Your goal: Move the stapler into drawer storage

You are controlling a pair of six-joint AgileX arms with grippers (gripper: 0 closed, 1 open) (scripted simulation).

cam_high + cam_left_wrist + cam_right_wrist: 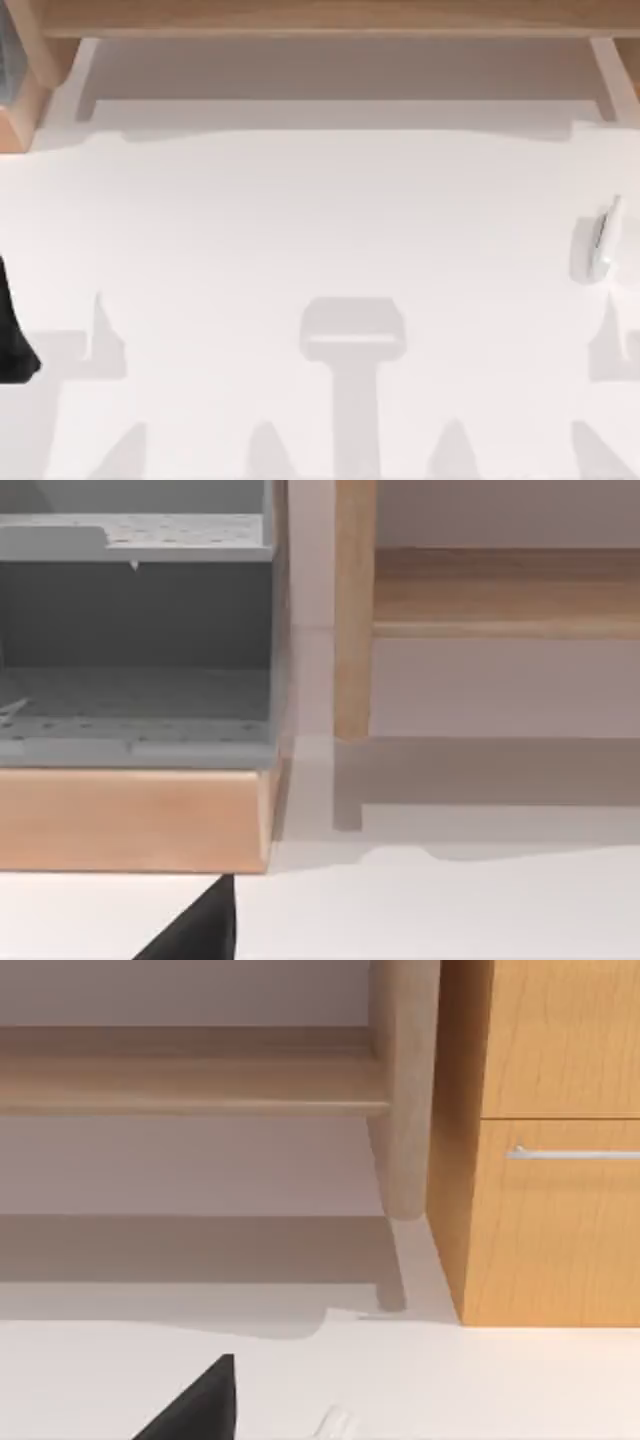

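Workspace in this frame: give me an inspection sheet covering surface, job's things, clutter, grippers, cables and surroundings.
Surface: white table, crossed by grey shadows.
Job's things: stapler lies on the table near its right edge, untouched. Open-fronted grey shelf unit on a wooden base, at the table's far left.
Clutter: nothing seen.
Grippers: left arm dark at the left edge; a black gripper part is in the left wrist view, another in the right wrist view.
Cables: nothing seen.
Surroundings: wooden shelf along the far side; closed wooden cabinet with a metal handle.
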